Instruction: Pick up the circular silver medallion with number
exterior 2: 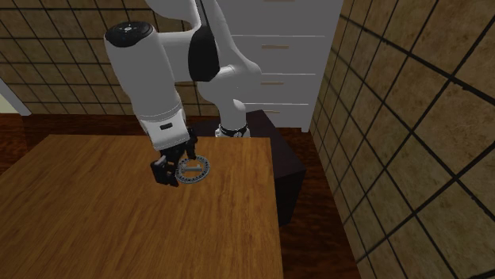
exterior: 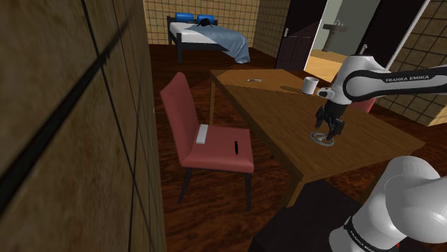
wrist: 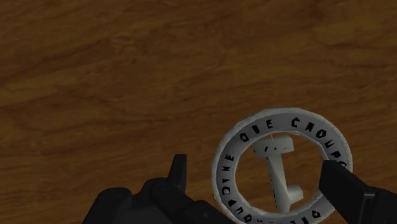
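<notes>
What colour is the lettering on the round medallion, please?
Black on the round grey medallion; wrist view.

Shoulder view: up high, beside and a little behind the stand (exterior: 301, 233), gazing down along the counter (exterior: 286, 107) toward the bed (exterior: 208, 36) far off. A tiled wall (exterior: 64, 129) crowds in close on this view's left.
Second exterior view: now we're across the counter, much nearer, facing back at the arm (exterior 2: 151, 71) with white drawers (exterior 2: 285, 55) behind it.
Wrist view: right down on the wood, looking along the jaws, closest of all.
Shared ground: all three catch the same patch of counter around the medallion (wrist: 254, 137). The two outer views face it from roughly opposite sides.
</notes>
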